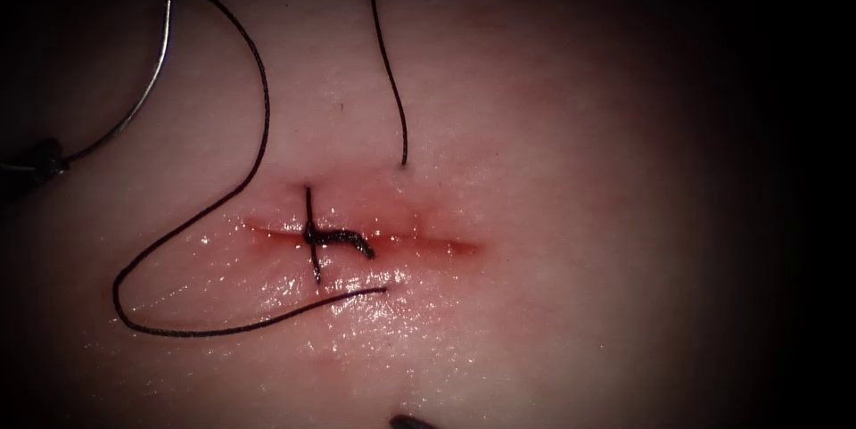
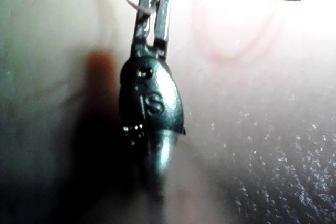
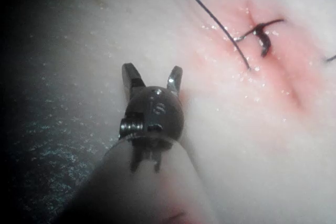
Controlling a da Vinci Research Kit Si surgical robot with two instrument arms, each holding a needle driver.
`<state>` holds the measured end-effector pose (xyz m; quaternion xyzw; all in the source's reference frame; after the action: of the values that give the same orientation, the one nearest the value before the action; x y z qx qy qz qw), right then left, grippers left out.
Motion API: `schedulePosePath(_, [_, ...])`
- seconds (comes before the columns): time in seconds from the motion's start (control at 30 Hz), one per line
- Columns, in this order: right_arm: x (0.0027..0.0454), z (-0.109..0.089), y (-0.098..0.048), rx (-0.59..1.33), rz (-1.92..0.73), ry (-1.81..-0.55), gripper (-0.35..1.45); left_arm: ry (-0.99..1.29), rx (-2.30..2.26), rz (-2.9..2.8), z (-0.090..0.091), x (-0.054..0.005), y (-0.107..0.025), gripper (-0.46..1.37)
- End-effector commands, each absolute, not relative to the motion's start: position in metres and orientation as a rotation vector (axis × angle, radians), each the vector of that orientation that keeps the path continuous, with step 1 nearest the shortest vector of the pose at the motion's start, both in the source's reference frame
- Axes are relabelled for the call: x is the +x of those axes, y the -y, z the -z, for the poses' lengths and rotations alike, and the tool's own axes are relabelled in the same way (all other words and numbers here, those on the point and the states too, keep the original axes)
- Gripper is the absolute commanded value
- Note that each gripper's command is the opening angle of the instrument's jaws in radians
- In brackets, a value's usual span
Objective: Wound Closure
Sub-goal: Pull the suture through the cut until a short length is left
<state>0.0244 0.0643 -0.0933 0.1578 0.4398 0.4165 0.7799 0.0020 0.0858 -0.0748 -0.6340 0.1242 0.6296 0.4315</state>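
The tissue (image 1: 553, 126) has a short cut (image 1: 428, 242) with red fluid around it, and one knotted stitch (image 1: 312, 235) crosses it. The curved needle (image 1: 147, 94) is far left of the cut, out of the tissue. My left tool (image 1: 40, 166) is shut on it near its tip; in the left wrist view its jaws (image 2: 152, 9) clamp the needle (image 2: 137, 6). Thread (image 1: 263, 99) runs from the needle's tail in a wide loop to the tissue beside the stitch. A second strand (image 1: 388, 63) comes from above into the tissue. My right tool (image 3: 151, 80) is open and holds nothing.
The right tool's tip (image 1: 410, 422) shows at the near edge, below the cut. The stitch has a short cut end of thread (image 1: 357, 243) lying along the cut. In the right wrist view the stitch (image 3: 261, 34) lies beyond the open jaws.
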Motion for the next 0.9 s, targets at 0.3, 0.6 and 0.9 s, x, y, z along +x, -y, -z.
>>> schedulePosePath(0.3, [0.0243, 0.0938, -0.0640, 0.338, -0.889, -0.952, 0.87, -0.315, -1.580, -1.573, 0.0749, 0.0020, -0.0857, -0.35])
schedulePosePath(0.6, [0.0222, 0.0934, -0.0659, 0.307, -0.880, -0.980, 0.86, -0.316, -1.580, -1.573, 0.0748, 0.0020, -0.0857, -0.35])
schedulePosePath(0.9, [0.0220, 0.0910, -0.0690, 0.231, -0.816, -0.960, 0.97, -0.315, -1.579, -1.573, 0.0749, 0.0020, -0.0857, -0.35])
